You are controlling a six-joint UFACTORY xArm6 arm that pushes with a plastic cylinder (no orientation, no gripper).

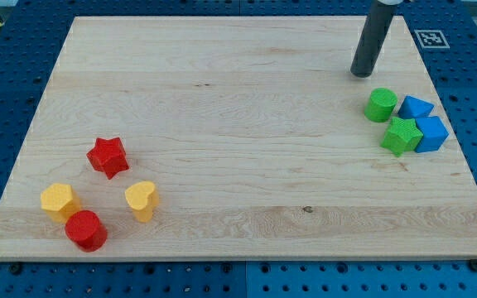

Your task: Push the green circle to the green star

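The green circle [380, 105] sits near the board's right edge. The green star [401, 136] lies just below and right of it, nearly touching. My tip [361, 74] stands on the board above and slightly left of the green circle, a short gap away. The dark rod rises from it out of the view's top.
A blue triangular block [415, 107] and a blue cube [431, 133] sit right of the green blocks. At the lower left are a red star [108, 156], a yellow hexagon [59, 201], a yellow heart [141, 199] and a red cylinder [85, 230]. The wooden board [238, 50] lies on a blue pegboard.
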